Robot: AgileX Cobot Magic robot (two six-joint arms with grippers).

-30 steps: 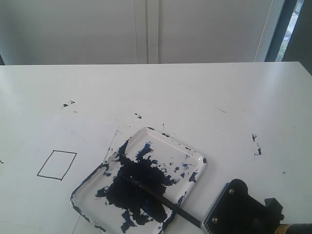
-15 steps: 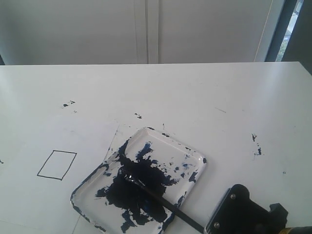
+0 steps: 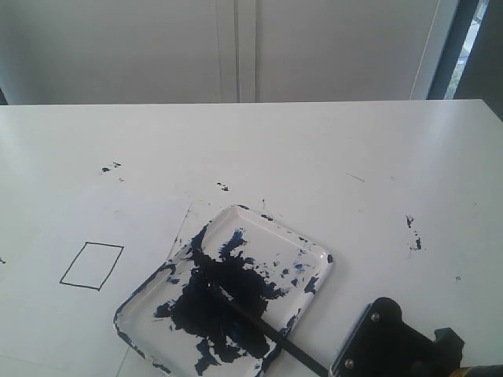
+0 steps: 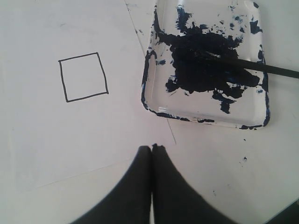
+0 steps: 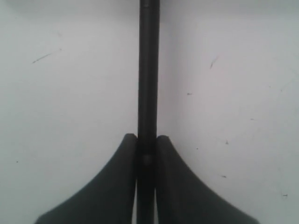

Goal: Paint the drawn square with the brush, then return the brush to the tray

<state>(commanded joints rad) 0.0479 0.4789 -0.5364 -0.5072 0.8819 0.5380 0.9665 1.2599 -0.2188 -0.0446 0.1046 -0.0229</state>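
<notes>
The drawn square sits on white paper at the left, its interior white. The white tray, smeared with dark navy paint, lies to its right. The black brush slants from the lower right with its tip in the tray's paint blot. My right gripper is shut on the brush handle; only its body shows at the exterior view's bottom right. My left gripper is shut and holds nothing, hovering over the paper near the tray's edge.
Small paint specks dot the white table. The paper's edge runs beside the tray. A grey wall stands behind the table's far edge.
The right gripper has pulled back toward the lower right, drawing the brush with it; the tip still lies in the tray's paint. The square is unchanged.
</notes>
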